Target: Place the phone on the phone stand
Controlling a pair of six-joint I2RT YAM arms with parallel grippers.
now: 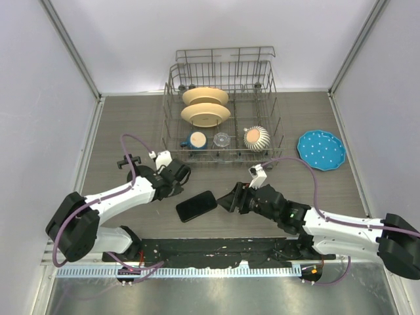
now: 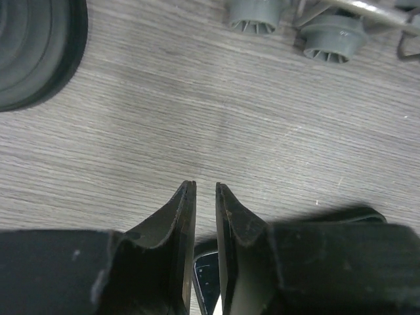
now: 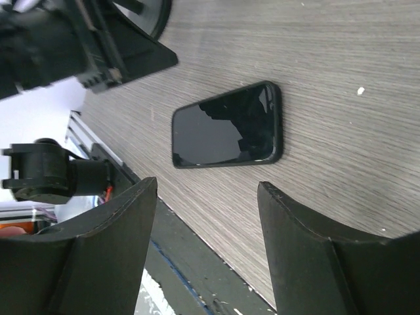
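The phone lies flat, glossy face up, on the tabletop between the two hands, slightly angled. It is not yet on the stand, whose ridged disc base sits on the wood up and to the left of the fingers in the left wrist view. The right hand is released, its fingers spread wide and held above the tabletop, with the phone straight ahead of them but apart. That spread looks chosen to span the phone's short side, since a thin slab flush with the wood offers only its edges for a grip. The left hand is clenched to a narrow slit and grasps nothing. It hangs over bare wood near the phone's left end and the feet of the rack, probably so its closed fingers can act as a stop while the other hand works at an edge. The glossy phone will likely slide easily, so first contact calls for care. Pickup seems the step in hand, and placing is yet to come.
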